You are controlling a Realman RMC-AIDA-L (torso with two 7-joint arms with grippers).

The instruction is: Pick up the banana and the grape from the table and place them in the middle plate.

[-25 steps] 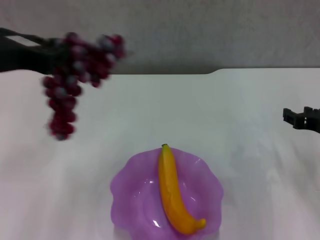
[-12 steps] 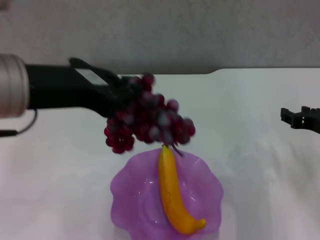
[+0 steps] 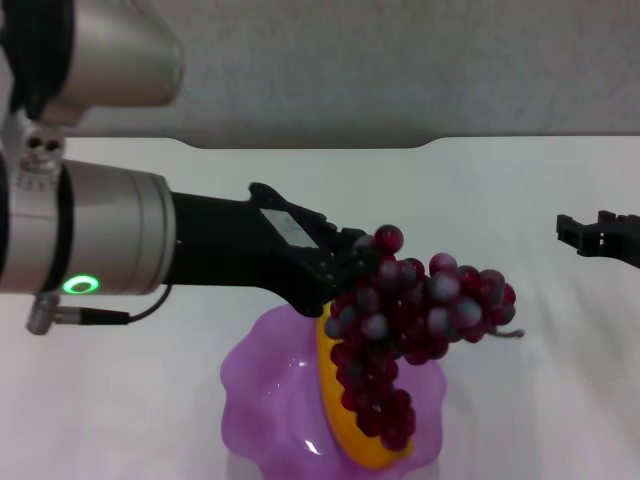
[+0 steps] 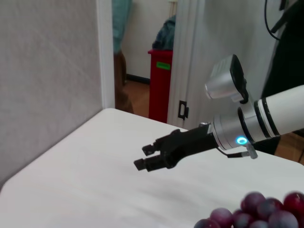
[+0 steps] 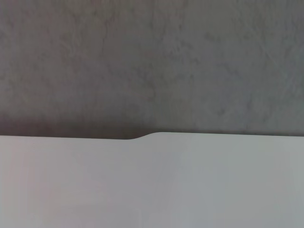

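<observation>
The left arm (image 3: 100,240) reaches in from the left side, lying almost flat. It has a big silver part with a small green ring light on it, then a black part that gets thinner toward the end. The left tool (image 3: 345,265) is at the tip, up in the air near the middle. Its fingers are closed tight around a bunch of grapes (image 3: 410,320), which hangs from it.

The right tool (image 3: 590,235) is far off at the right edge, held low and level. Its black fingers (image 4: 147,159) are spread apart and hold nothing.
</observation>
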